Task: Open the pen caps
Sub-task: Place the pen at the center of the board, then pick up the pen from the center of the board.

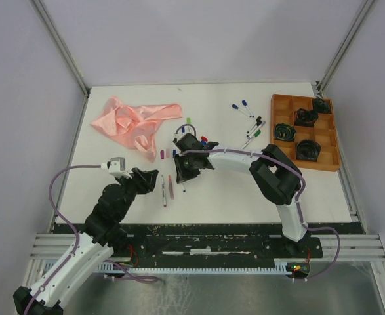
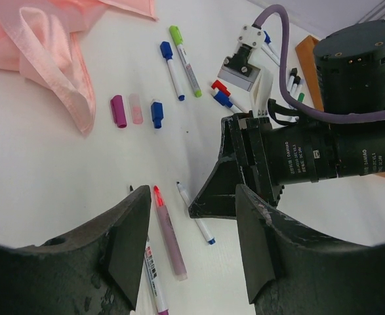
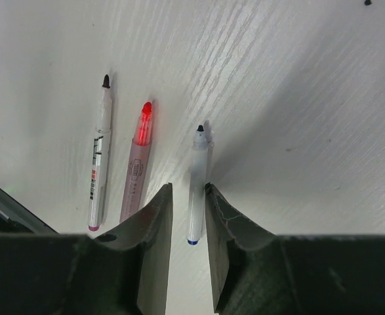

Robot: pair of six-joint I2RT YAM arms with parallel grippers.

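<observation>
Between pens: right tool (image 3: 187,197) loose over the blue-ended pen (image 3: 197,177).
The pen lies bare-tipped on the bench (image 3: 297,98) between parted jaws that grip nothing; the left tool (image 2: 192,193) gapes empty. Loose caps (image 2: 119,110) lie nearby. Likely next: fetch a capped pen (image 2: 172,71), one tool per end.
</observation>
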